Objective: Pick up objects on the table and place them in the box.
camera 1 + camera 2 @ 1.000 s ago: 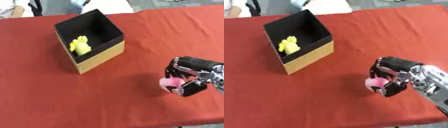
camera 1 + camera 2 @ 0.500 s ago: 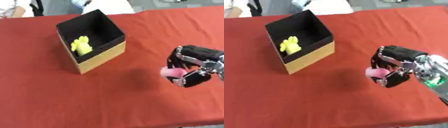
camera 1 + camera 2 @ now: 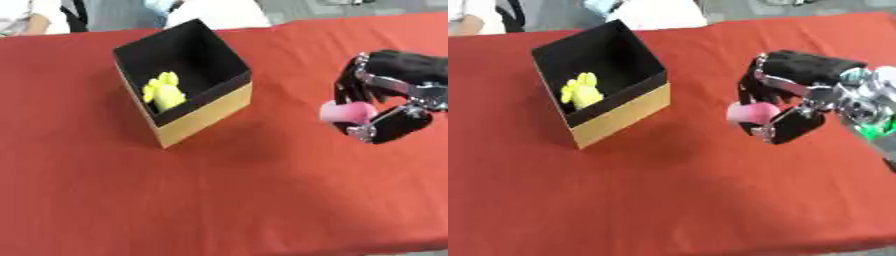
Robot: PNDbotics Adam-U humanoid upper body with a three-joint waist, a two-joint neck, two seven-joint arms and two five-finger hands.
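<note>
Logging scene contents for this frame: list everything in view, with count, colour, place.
open cardboard box with black lining and tan outer walls: 1, black inside and tan outside, left of centre on the table.
small yellow object: 1, yellow, inside the box against its left wall.
small pink rounded object: 1, pink, held above the table right of the box.
red cloth-covered table: 1, red, fills most of the view.
right hand: 1, black with silver joints, at the right, fingers curled round the pink object.
left hand: not in view.
</note>
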